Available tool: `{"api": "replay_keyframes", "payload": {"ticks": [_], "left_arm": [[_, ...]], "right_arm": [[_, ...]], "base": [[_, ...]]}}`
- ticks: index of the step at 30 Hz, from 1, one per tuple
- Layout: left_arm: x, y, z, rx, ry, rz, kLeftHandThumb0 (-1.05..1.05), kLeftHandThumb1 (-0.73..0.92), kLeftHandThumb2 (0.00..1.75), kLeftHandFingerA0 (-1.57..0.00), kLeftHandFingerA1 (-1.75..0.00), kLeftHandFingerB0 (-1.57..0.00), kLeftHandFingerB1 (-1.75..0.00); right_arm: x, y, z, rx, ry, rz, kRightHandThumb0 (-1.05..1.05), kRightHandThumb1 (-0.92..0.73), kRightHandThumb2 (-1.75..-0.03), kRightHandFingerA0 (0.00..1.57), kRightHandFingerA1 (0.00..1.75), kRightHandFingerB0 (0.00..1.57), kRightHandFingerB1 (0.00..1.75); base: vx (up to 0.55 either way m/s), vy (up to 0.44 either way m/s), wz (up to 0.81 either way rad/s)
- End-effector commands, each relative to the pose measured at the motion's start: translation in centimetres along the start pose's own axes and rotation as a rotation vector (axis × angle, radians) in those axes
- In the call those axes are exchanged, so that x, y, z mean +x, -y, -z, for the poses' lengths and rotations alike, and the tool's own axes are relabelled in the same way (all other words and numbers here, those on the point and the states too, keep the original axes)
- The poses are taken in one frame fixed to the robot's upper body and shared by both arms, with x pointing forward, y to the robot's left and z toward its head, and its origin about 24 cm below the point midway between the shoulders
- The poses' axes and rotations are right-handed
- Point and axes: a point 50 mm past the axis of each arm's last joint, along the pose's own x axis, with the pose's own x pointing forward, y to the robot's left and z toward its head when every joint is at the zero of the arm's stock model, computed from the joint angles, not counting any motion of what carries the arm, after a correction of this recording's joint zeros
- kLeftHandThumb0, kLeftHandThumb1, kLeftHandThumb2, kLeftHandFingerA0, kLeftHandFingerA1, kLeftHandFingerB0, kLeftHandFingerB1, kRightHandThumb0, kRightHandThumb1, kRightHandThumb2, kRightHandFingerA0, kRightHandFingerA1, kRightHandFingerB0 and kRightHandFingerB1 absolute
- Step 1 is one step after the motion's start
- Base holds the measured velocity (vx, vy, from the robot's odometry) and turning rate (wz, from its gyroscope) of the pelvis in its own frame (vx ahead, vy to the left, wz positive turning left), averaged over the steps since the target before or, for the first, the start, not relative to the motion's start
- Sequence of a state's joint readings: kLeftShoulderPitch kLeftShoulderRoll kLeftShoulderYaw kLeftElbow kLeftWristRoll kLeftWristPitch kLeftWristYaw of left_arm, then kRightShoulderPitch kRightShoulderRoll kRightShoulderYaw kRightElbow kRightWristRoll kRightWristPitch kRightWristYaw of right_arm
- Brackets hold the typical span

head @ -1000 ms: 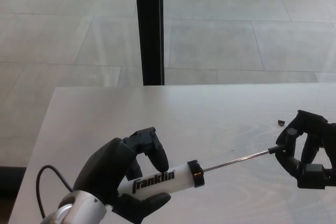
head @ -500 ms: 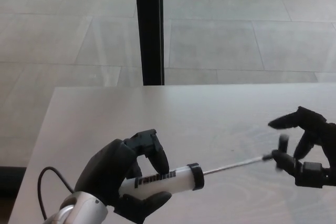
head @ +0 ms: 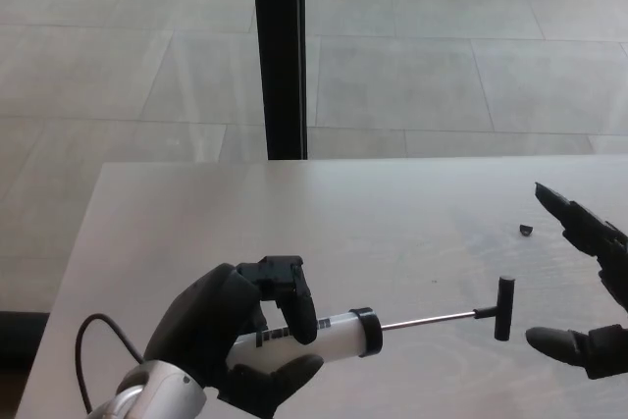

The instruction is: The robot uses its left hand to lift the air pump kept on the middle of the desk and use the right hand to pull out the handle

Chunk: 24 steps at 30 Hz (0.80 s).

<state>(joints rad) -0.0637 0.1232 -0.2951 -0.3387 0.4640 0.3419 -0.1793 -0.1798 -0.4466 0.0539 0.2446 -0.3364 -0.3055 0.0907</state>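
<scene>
The left hand (head: 240, 340) is coming in from seven o'clock and is wrapping its thumb and two thick fingers around the white barrel of the air pump (head: 334, 334), gripping it firmly near its rear end. The pump is lying roughly level, its barrel pointing toward three o'clock, with dark lettering partly hidden under the fingers and a black collar closing the barrel's front end. It seems to be held just above the desk (head: 324, 213), though from this angle it is hard to tell whether it is clear of the surface.

A thin metal rod is running out of the collar toward three o'clock and is ending in the black T-shaped handle (head: 503, 307), which is standing crosswise to the rod and well away from the barrel, so the plunger is showing drawn out.

The right hand (head: 586, 291) is entering from three o'clock with its fingers spread wide and grasping nothing: one finger is reaching up toward ten o'clock, the thumb is lying lower at four o'clock, and the handle is sitting just beside the gap between them without touching either.

A small dark speck (head: 526, 230) is resting on the desk near the upper finger. A black cable (head: 93, 355) is looping at the left wrist. Beyond the desk a black post (head: 279, 51) is standing at twelve o'clock on the pale tiled floor (head: 442, 56).
</scene>
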Motion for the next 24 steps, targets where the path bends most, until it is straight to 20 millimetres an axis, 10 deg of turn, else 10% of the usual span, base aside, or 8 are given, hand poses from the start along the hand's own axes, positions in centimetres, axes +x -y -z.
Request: {"api": "replay_keyframes", "payload": {"ticks": [1,6,7,20,24], "left_arm": [[-0.2,-0.2,1.3,0.025,-0.076,-0.027,-0.18,0.47,1.38,-0.94,-1.75,-0.77,-1.73],[-0.3,0.5,2.3,0.034,-0.106,0.0,-0.16,0.48,1.34,-0.92,-1.75,-0.74,-1.74],[-0.3,0.8,2.7,0.034,-0.115,0.008,-0.16,0.49,1.33,-0.93,-1.75,-0.75,-1.74],[0.2,3.2,7.2,0.058,-0.271,0.028,-0.17,0.46,1.34,-0.9,-1.75,-0.77,-1.62],[1.8,2.9,7.5,0.185,-0.289,0.076,-0.25,0.73,0.96,-0.77,-1.7,-0.6,-1.01]], "right_arm": [[-1.5,1.4,2.6,0.013,-0.201,-0.169,-1.04,-0.69,-0.64,0.0,0.0,0.0,0.0],[-1.9,3.0,3.0,0.155,-0.205,-0.031,-0.95,-0.89,-0.74,0.0,0.0,0.0,0.0],[-2.0,3.3,3.0,0.159,-0.206,-0.008,-1.05,-0.78,-1.17,0.0,0.17,0.0,0.03],[-2.4,4.0,3.2,0.244,-0.206,0.139,-0.98,-0.76,-1.08,0.0,0.13,0.07,0.06],[-2.2,4.1,3.2,0.254,-0.196,0.2,-0.77,-0.65,-1.04,0.01,0.31,0.09,0.35]], "base": [[0.0,0.0,0.0],[0.0,0.0,0.0],[0.0,0.0,0.0],[0.0,0.0,0.0],[0.0,0.0,0.0]]}}
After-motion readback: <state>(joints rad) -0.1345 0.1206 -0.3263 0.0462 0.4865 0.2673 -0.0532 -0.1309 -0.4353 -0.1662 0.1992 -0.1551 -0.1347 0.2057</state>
